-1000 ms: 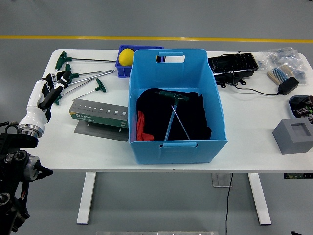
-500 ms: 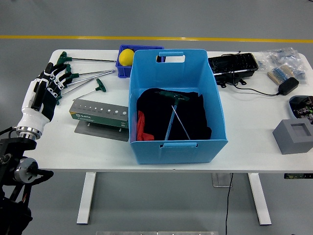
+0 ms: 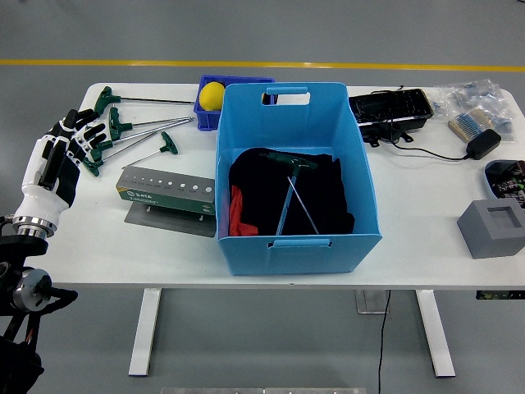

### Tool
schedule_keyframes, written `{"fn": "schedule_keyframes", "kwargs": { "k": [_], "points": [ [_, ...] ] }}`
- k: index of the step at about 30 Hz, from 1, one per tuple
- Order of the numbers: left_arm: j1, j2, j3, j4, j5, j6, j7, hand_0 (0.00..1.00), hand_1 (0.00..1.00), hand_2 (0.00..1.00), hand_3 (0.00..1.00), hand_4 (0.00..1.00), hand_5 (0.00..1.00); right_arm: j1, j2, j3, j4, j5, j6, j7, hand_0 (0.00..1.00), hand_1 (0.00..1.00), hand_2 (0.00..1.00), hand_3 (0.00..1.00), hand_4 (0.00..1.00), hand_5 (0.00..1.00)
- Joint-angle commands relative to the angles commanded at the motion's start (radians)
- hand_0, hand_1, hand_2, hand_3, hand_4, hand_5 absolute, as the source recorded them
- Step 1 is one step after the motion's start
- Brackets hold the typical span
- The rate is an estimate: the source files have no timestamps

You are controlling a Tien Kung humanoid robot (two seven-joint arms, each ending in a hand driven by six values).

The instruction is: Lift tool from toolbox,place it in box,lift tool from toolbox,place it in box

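Several green-handled T-wrenches (image 3: 135,127) lie fanned on the table's left part, behind the grey-green tool holder (image 3: 166,190). The big blue box (image 3: 292,176) stands mid-table with black cloth inside and two T-wrenches (image 3: 291,185) resting on it. My left hand (image 3: 64,148) hovers at the table's left edge, fingers spread, holding nothing, just left of the wrench handles. The right arm is out of view.
A small dark-blue bin with a yellow ball (image 3: 212,95) sits behind the box. To the right lie a black tray (image 3: 390,107), a cable with adapter (image 3: 484,144), a brush (image 3: 468,125), plastic bags, a grey foam block (image 3: 491,228) and a dark tray (image 3: 506,177).
My left hand has drawn back leftward from the wrench handles toward the table's edge and its fingers have spread. The wrenches and the box stay where they were.
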Motion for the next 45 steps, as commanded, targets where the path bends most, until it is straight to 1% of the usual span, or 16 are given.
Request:
{"fn": "schedule_keyframes", "kwargs": {
  "k": [3, 7, 15, 20, 27, 38, 45],
  "points": [
    [0.001, 0.002, -0.012, 0.004, 0.001, 0.005, -0.008, 0.743, 0.739, 0.785, 0.699, 0.879, 0.7, 0.009, -0.003, -0.007, 0.001, 0.004, 0.0, 0.001, 0.613, 0.594, 0.67, 0.539, 0.769, 0.651],
    [0.006, 0.009, -0.014, 0.006, -0.002, 0.002, -0.013, 0.743, 0.739, 0.785, 0.699, 0.879, 0.7, 0.007, 0.0, -0.022, -0.001, 0.04, -0.007, 0.009, 0.613, 0.594, 0.67, 0.539, 0.769, 0.651],
    [0.022, 0.008, -0.046, 0.004, -0.005, 0.002, -0.02, 0.745, 0.747, 0.796, 0.707, 0.881, 0.712, 0.011, 0.003, -0.035, -0.002, 0.042, -0.003, 0.015, 0.614, 0.594, 0.67, 0.538, 0.769, 0.652],
    [0.026, 0.019, -0.058, 0.005, -0.006, 0.002, -0.023, 0.745, 0.747, 0.796, 0.707, 0.881, 0.712, 0.01, 0.006, -0.041, -0.003, 0.05, -0.004, 0.019, 0.614, 0.594, 0.67, 0.538, 0.769, 0.652],
    [0.013, 0.032, -0.056, 0.006, -0.005, -0.003, -0.027, 0.749, 0.753, 0.806, 0.718, 0.883, 0.718, 0.01, 0.01, -0.044, -0.003, 0.048, -0.003, 0.02, 0.613, 0.596, 0.671, 0.538, 0.769, 0.658],
    [0.015, 0.037, -0.05, 0.011, 0.0, -0.003, -0.024, 0.753, 0.754, 0.807, 0.722, 0.883, 0.718, 0.014, 0.012, -0.048, -0.004, 0.048, -0.002, 0.022, 0.613, 0.594, 0.671, 0.539, 0.768, 0.658],
    [0.01, 0.025, -0.074, 0.006, 0.007, -0.002, -0.019, 0.753, 0.756, 0.808, 0.729, 0.884, 0.719, 0.017, 0.014, -0.082, -0.005, 0.103, -0.008, 0.035, 0.613, 0.594, 0.671, 0.539, 0.769, 0.658]
  ]
}}
